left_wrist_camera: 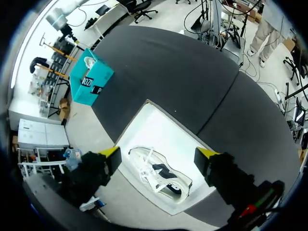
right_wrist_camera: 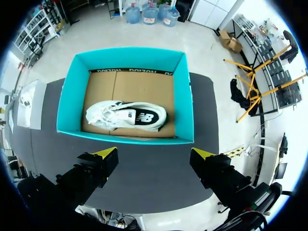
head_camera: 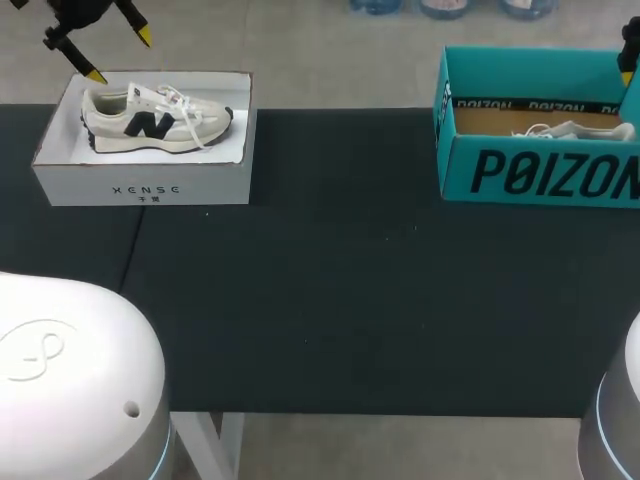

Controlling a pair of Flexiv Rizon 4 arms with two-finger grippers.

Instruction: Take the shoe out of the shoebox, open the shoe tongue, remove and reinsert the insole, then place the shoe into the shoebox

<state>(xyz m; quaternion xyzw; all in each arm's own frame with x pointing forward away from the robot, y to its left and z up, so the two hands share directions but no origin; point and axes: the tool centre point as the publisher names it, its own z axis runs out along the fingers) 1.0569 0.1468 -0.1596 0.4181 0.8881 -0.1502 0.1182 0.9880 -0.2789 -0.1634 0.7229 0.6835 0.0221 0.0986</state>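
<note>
A white shoebox (head_camera: 70, 150) stands at the table's far left. In it a white sneaker (head_camera: 155, 120) with a dark logo lies on its side. My left gripper (head_camera: 120, 56) hangs open above the box's back left corner. In the left wrist view the sneaker (left_wrist_camera: 161, 174) lies below the open left gripper (left_wrist_camera: 159, 152). A teal shoebox (head_camera: 540, 175) stands at the far right and holds a second white sneaker (right_wrist_camera: 127, 115). My right gripper (right_wrist_camera: 154, 153) hovers open above the near wall of the teal shoebox (right_wrist_camera: 125, 138). Only one of its yellow fingertips (head_camera: 628, 75) shows in the head view.
The black table (head_camera: 330, 300) stretches bare between the two boxes and toward the front edge. My arms' white bases (head_camera: 70, 370) rise at the front left and front right corners.
</note>
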